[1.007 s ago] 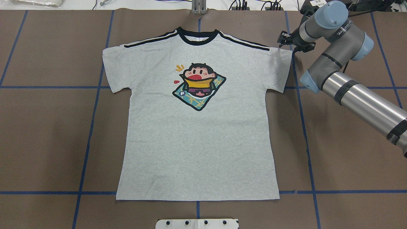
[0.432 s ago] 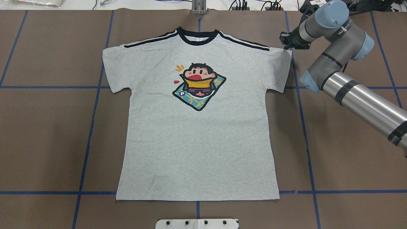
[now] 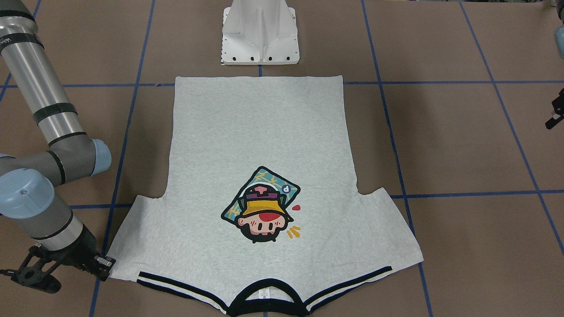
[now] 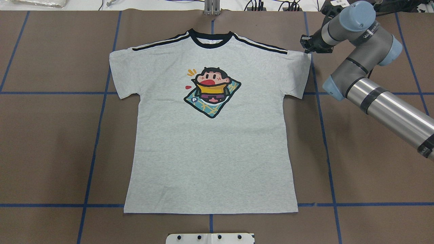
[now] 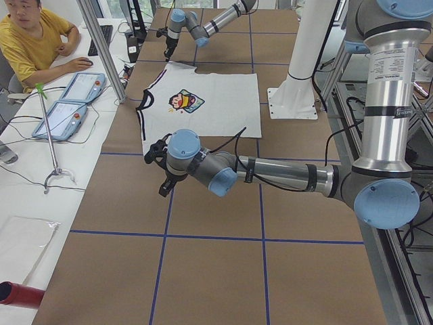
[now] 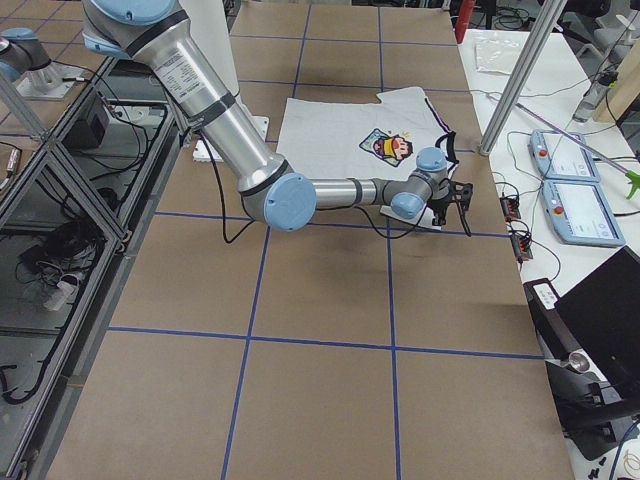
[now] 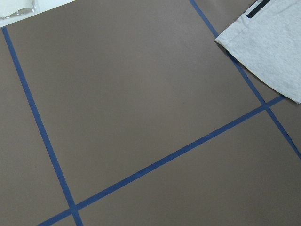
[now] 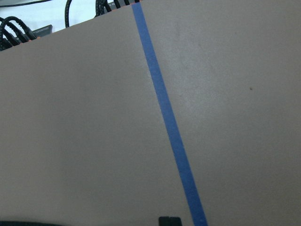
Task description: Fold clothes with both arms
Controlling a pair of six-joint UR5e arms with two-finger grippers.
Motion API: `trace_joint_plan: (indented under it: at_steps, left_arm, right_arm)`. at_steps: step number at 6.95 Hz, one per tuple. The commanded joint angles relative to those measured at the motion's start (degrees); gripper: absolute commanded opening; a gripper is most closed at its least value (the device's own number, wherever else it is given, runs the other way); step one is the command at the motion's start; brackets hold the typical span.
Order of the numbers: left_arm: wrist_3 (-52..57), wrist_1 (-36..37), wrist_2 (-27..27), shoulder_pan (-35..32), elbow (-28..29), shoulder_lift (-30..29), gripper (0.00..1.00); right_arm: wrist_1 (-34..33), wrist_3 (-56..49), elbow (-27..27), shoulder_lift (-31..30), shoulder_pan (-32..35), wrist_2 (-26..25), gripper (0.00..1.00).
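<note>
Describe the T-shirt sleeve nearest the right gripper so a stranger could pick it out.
On the brown table lies one grey T-shirt, collar away from the robot. Take the sleeve on the robot's right side. Unlike the other sleeve, it has the right gripper just beside its shoulder corner.

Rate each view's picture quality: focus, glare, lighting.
Overhead view: sharp and evenly lit, the print on the T-shirt crisp, a glare streak along the right arm. Front-facing view: equally sharp, with the same sheen on that arm. Left wrist view: in focus, flat light. Right wrist view: soft, the edges of the tape slightly blurred.
</note>
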Motion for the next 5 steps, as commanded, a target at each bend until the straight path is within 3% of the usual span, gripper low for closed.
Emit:
trace_joint_plan:
  at_steps: [1,5]
  left_arm:
    - [0.00,0.00,0.00,0.00,0.09,0.00,1.00]
    - [0.09,0.00,0.09,0.00,0.00,0.35,1.00]
  right_arm:
    - [-0.42,-1.16,0.32,-0.89,0.30,-1.35,0.47]
    - [-0.42,-1.16,0.05,-0.80,-0.75,-1.71,0.47]
